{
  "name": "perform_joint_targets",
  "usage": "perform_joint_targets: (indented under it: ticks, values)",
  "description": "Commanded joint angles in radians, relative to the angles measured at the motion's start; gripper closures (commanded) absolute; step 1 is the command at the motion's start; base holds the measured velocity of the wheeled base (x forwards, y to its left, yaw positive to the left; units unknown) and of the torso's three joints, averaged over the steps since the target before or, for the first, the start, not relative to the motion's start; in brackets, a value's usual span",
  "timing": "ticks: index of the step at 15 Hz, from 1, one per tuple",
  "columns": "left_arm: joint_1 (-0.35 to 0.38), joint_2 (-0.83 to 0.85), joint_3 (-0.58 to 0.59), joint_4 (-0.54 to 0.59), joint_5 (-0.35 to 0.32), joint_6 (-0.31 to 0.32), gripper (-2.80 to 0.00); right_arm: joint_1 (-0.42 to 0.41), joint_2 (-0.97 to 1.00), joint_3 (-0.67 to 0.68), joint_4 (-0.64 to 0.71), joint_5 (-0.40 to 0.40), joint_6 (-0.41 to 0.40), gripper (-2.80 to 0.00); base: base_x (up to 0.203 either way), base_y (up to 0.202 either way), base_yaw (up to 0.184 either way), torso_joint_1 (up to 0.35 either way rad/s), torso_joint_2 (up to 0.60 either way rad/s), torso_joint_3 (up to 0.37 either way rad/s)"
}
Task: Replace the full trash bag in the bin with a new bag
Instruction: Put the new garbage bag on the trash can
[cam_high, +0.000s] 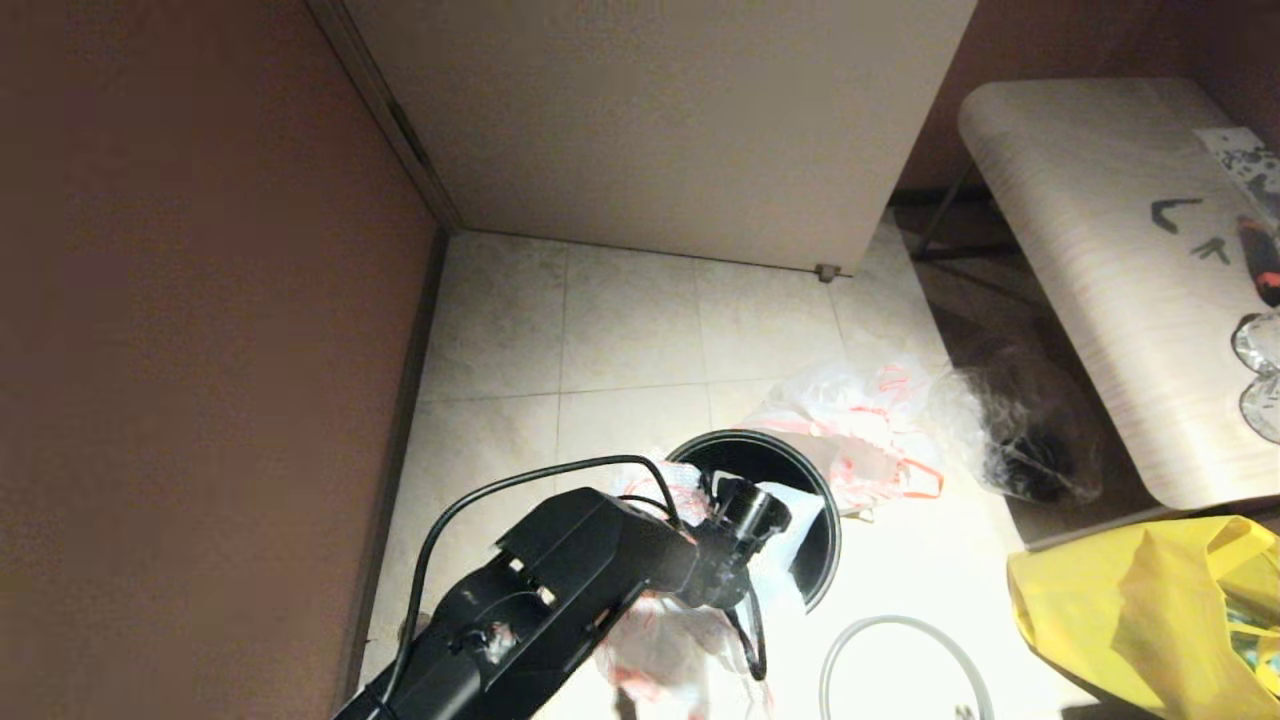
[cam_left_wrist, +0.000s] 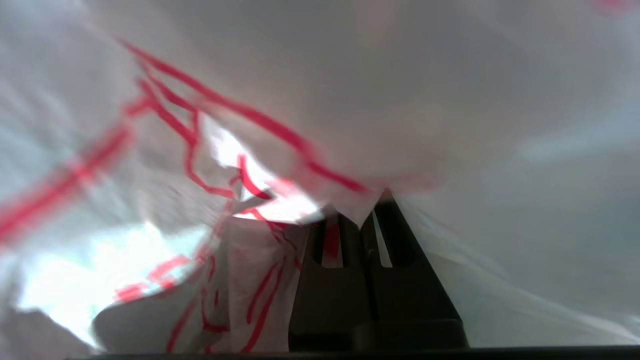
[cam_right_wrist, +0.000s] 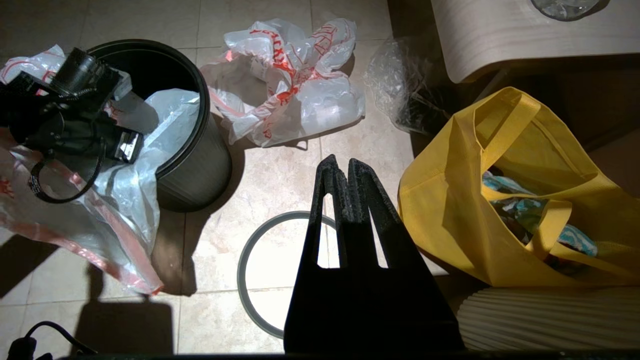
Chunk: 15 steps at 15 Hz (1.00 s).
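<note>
**New bag held at the bin mouth; full bag lies on the floor behind it**

New bag (cam_right_wrist: 125, 200), thin translucent white with red-orange edging, is draped over the near rim of the bin (cam_right_wrist: 200, 165). Part of it sits inside the black bin and part hangs down the outside toward the tiles. The left gripper (cam_left_wrist: 367, 212) is at the bin opening, its 2 fingers pressed together with a fold of this bag's film pinched at the tips. In the left wrist view the film fills almost everything around the fingers, red print lines running across it. From the head view the left arm reaches in from the lower left, its wrist over the bin's near edge.

Full trash bag (cam_right_wrist: 290, 95) lies on the tiled floor just beyond the bin, bulging, near a clear crinkly wrap (cam_right_wrist: 395, 85) by the table leg. It is apart from both grippers.

Grey rim ring (cam_right_wrist: 250, 270) lies flat on the tiles, off the bin, on its near right side. A yellow bag (cam_right_wrist: 450, 200) stands open to the right of the ring, beside the light wooden table (cam_high: 1080, 250).

Right gripper (cam_right_wrist: 345, 170) hangs above the ring area, fingers closed together and holding nothing.
</note>
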Motion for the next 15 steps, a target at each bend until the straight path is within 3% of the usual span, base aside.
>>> perform_joint_targets:
  ticks: [1,6,11,15]
  values:
    - [-0.021,0.0,0.006,0.007,0.013,-0.002,-2.8,0.0,0.001,0.009,0.0,0.003,0.0,0.0,0.0,0.0,0.0,0.0,0.0,0.0]
    - [-0.065,-0.125,0.063,0.018,0.029,0.014,-2.8,0.0,0.001,0.009,0.0,-0.001,-0.001,0.0,0.0,0.0,0.0,0.0,0.0,0.0]
    - [-0.078,-0.333,0.213,0.019,0.027,0.006,-2.8,0.0,0.001,0.009,0.0,-0.001,0.0,0.0,0.0,0.0,0.0,0.0,0.0,0.0]
    - [-0.045,-0.469,0.352,0.019,0.024,-0.072,-2.8,0.0,0.001,0.009,0.0,-0.001,0.0,0.0,0.0,0.0,0.0,0.0,0.0,0.0]
